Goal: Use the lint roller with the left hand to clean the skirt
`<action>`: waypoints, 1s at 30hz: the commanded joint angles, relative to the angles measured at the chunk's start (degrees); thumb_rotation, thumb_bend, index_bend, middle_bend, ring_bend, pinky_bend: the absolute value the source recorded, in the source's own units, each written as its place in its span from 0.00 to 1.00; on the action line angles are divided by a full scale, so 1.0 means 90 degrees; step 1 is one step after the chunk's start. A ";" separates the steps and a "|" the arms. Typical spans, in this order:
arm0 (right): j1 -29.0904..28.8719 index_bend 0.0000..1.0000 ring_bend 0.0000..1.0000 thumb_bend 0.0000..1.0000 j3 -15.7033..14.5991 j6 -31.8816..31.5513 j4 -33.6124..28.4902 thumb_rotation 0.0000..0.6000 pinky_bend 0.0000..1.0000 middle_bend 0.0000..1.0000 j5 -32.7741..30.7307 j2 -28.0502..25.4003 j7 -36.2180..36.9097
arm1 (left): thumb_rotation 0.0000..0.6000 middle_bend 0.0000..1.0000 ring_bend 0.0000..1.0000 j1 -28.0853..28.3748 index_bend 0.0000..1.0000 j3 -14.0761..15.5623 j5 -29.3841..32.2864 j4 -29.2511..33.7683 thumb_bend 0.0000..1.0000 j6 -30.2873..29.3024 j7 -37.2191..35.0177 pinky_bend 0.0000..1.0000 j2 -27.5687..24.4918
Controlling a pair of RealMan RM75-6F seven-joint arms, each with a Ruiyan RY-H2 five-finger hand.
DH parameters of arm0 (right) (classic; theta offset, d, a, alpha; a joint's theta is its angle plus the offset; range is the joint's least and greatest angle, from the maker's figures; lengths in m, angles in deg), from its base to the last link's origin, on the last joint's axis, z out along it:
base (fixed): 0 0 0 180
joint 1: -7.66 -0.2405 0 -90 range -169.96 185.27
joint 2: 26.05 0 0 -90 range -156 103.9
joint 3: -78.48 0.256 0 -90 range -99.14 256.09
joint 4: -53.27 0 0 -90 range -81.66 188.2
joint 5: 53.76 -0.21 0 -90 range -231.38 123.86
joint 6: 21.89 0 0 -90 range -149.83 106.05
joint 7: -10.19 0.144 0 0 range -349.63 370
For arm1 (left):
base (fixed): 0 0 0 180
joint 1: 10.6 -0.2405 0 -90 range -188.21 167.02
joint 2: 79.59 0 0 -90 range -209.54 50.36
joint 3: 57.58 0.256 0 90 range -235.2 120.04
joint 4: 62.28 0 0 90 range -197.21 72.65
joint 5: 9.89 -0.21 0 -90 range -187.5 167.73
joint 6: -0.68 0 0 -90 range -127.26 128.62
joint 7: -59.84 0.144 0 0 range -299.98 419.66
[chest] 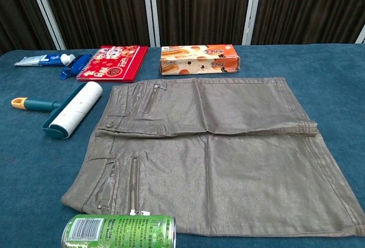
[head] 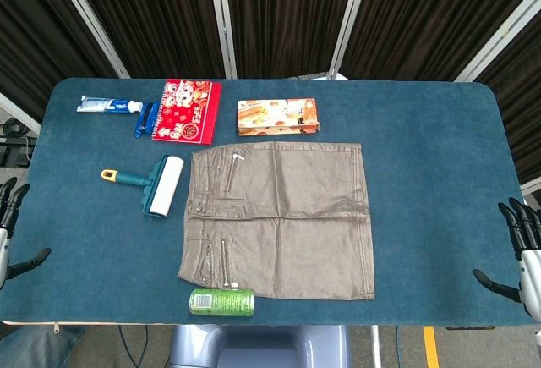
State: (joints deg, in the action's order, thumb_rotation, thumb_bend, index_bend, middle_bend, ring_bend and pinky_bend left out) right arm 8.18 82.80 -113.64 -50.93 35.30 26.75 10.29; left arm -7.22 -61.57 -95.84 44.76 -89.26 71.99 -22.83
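Green can (chest: 118, 232) nearest, skirt (chest: 217, 151) flat, blue tabletop (head: 431, 182), dark curtains (head: 279, 13)

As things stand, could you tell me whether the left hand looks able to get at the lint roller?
Probably yes. The left hand rests open at the table's left edge, and the lint roller lies on that side, beside the skirt, with bare table between them. Nothing blocks its handle.
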 commanded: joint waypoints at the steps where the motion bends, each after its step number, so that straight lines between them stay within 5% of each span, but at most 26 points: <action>1: 0.0000 0.00 0.00 0.00 0.0002 -0.0005 0.0002 1.00 0.00 0.00 0.0004 0.0005 -0.0009 | 1.00 0.00 0.00 0.0011 0.00 0.0007 0.0027 0.0001 0.00 0.0044 -0.0009 0.00 -0.0014; 11: -0.0103 0.00 0.00 0.00 0.0096 0.0172 0.0004 1.00 0.00 0.00 -0.0226 0.0005 0.0020 | 1.00 0.00 0.00 0.0735 0.00 -0.0299 0.0558 -0.0608 0.01 0.1167 -0.0170 0.00 0.0304; 21: -0.0355 0.00 0.00 0.00 0.0274 0.0675 -0.0016 1.00 0.00 0.00 -0.0837 0.0064 -0.0136 | 1.00 0.00 0.00 0.2440 0.08 -0.0593 0.0784 -0.3153 0.49 0.3355 -0.0396 0.00 0.1903; 30: -0.0437 0.00 0.00 0.00 0.0317 0.0859 0.0037 1.00 0.00 0.00 -0.1121 0.0115 -0.0320 | 1.00 0.03 0.00 0.3024 0.18 -0.0553 0.1008 -0.5044 0.54 0.4166 -0.0916 0.01 0.3213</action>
State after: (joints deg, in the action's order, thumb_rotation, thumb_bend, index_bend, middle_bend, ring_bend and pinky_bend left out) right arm 4.37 85.58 -106.19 -50.74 25.60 27.71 7.61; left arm 18.17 -66.53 -87.90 3.19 -54.23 65.66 2.90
